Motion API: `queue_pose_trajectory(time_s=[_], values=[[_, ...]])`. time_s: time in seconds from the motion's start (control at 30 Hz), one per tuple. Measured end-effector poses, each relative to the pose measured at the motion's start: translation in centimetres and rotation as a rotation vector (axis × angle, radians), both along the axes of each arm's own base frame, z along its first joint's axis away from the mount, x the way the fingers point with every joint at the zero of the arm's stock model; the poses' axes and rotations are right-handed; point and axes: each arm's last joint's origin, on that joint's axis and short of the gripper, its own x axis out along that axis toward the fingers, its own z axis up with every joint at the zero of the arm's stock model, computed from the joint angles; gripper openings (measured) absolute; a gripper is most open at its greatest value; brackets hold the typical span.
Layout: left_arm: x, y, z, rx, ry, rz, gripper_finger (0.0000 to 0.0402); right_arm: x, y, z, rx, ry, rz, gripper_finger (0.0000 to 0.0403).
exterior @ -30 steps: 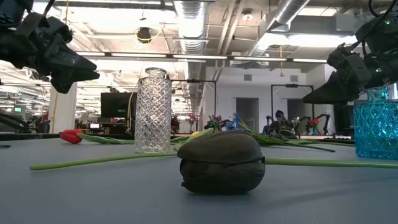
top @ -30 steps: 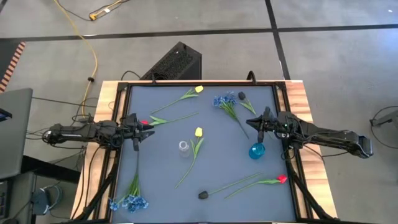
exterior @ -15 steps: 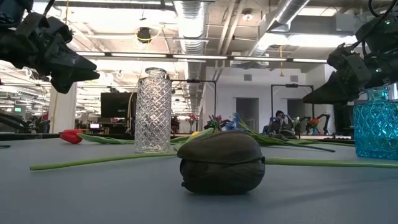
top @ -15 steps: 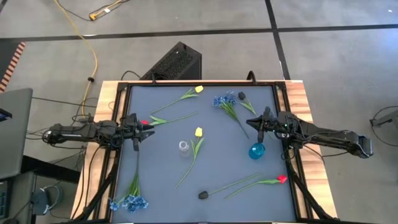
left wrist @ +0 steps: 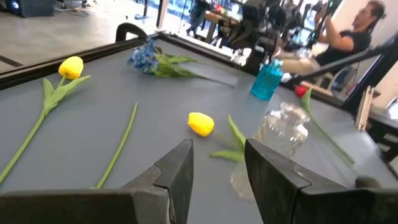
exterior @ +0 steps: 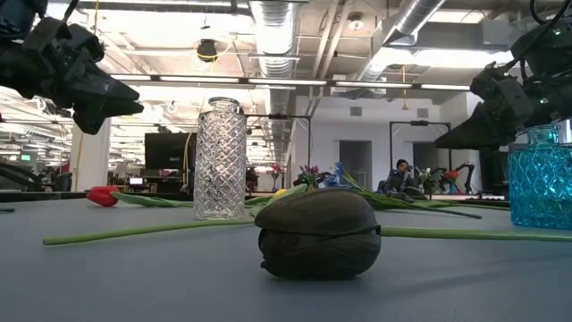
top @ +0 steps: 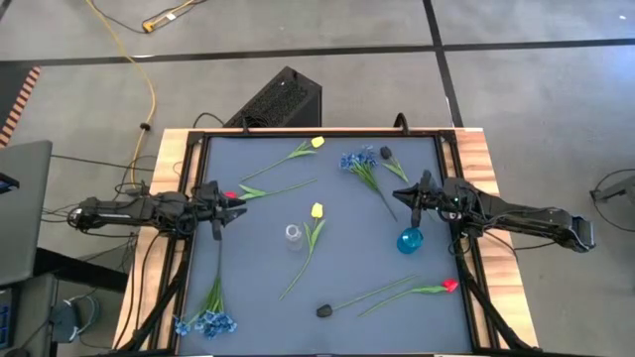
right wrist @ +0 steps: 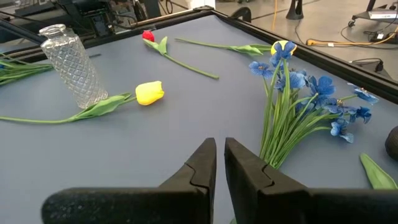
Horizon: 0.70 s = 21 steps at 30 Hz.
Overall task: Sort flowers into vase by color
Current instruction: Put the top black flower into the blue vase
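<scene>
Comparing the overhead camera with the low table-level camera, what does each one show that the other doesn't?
Only the high view shows the blue flower bunch at the table's near-left corner and the yellow tulip by the far edge. Only the low view shows the clear glass vase's diamond-cut pattern and the ceiling pipes of the room behind. Both show the turquoise glass vase, the dark tulip head and both raised grippers, left gripper and right gripper.

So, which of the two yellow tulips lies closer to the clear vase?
The yellow tulip in the table's middle, just beside the clear vase; the other yellow tulip lies near the far edge.
</scene>
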Motion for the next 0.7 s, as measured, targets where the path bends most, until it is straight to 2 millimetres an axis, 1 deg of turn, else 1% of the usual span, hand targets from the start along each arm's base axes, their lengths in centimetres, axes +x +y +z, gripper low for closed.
queue_pose_trajectory(time_s=[0.07, 0.2, 0.3, 0.4, 0.5, 0.6, 0.7], values=[[0.1, 0.0, 0.2, -0.055, -0.037, 0.007, 0.0132, 0.0, 0.0, 0.1, 0.001, -0.020, -0.003, 0.0063], [0.1, 0.0, 0.5, -0.151, -0.090, 0.019, 0.0132, 0.2, 0.0, 0.6, 0.106, -0.118, -0.038, 0.0063], [0.1, 0.1, 0.5, -0.168, -0.098, 0.046, 0.0132, 0.3, -0.1, 1.0, 0.182, -0.190, -0.059, 0.0063], [0.0, 0.2, 0.6, -0.154, -0.107, 0.093, 0.0132, 0.3, -0.1, 1.4, 0.213, -0.246, -0.062, 0.0063], [0.0, 0.4, 0.6, -0.165, -0.122, 0.165, 0.0132, 0.4, -0.1, 1.6, 0.241, -0.266, -0.051, 0.0063], [0.0, 0.4, 1.2, -0.090, -0.157, 0.165, 0.0132, 0.5, -0.3, 2.2, 0.248, -0.263, -0.066, 0.0063], [0.0, 0.5, 2.1, 0.019, -0.215, 0.169, 0.0132, 0.6, -0.8, 3.4, 0.257, -0.217, -0.120, 0.0063]])
